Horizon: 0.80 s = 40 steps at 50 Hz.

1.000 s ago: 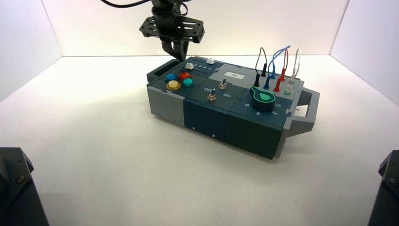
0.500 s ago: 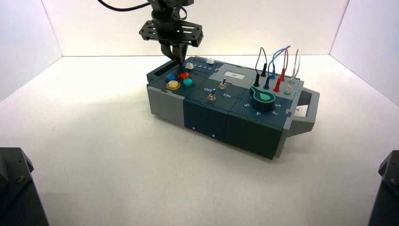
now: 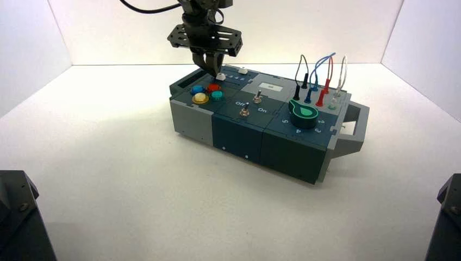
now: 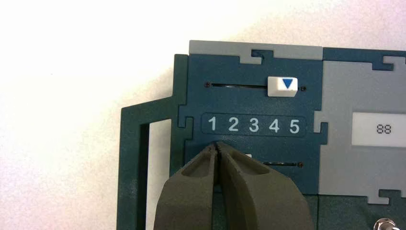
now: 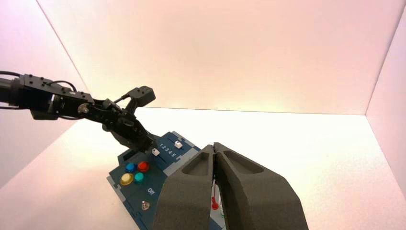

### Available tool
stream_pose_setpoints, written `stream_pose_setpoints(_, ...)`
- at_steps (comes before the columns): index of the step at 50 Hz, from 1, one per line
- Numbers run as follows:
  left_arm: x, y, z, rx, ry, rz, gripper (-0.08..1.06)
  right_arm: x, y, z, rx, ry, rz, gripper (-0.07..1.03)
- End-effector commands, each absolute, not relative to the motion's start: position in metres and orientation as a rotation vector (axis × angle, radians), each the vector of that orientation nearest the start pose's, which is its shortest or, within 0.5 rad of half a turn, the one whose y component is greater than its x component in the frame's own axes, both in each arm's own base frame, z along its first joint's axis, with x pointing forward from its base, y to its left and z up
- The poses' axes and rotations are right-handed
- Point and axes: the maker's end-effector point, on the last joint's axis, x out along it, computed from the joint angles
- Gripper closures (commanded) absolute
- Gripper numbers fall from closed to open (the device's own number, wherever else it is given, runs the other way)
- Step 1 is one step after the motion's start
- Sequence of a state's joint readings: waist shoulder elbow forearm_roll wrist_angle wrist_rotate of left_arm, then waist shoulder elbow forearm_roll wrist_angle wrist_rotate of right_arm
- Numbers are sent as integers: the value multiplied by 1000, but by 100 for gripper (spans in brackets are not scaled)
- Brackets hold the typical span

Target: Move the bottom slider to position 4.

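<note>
The bottom slider's white knob [image 4: 247, 155] is mostly hidden behind my left gripper's fingers; only a sliver of it shows, at the end of its track [image 4: 280, 164] under the low digits. My left gripper [image 4: 216, 144] is shut with nothing in it, and its tips rest just under the printed 1. Position 4 [image 4: 274, 126] is the fourth digit in the white row 1 to 5. In the high view the left gripper [image 3: 213, 69] stands right beside the knob [image 3: 220, 76] at the box's far left corner. My right gripper [image 5: 214, 146] is shut and held high, away from the box.
The twin slider's knob [image 4: 282, 86], marked with a blue triangle, sits near the 5 end. A grey display [image 4: 383, 129] reads 88. Coloured buttons [image 3: 206, 92], two toggle switches [image 3: 245, 111], a green dial [image 3: 303, 113] and plugged wires [image 3: 321, 81] fill the rest of the box.
My left gripper has moved right and slightly down, from beside the box's far left corner to right against the bottom slider's knob. The knob itself has moved slightly right.
</note>
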<state>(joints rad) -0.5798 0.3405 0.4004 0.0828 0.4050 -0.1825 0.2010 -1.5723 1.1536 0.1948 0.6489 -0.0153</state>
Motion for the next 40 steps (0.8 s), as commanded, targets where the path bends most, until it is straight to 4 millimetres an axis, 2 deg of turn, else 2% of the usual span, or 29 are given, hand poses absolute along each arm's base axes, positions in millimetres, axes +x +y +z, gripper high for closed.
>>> stream_pose_setpoints(1,385,-252,43,247,1087,-441,101,139,49,275,131,231,302,99)
stream_pose_setpoints(40,374,-267,47,265,1086,-473,101,139,49,275,130,231,301,99)
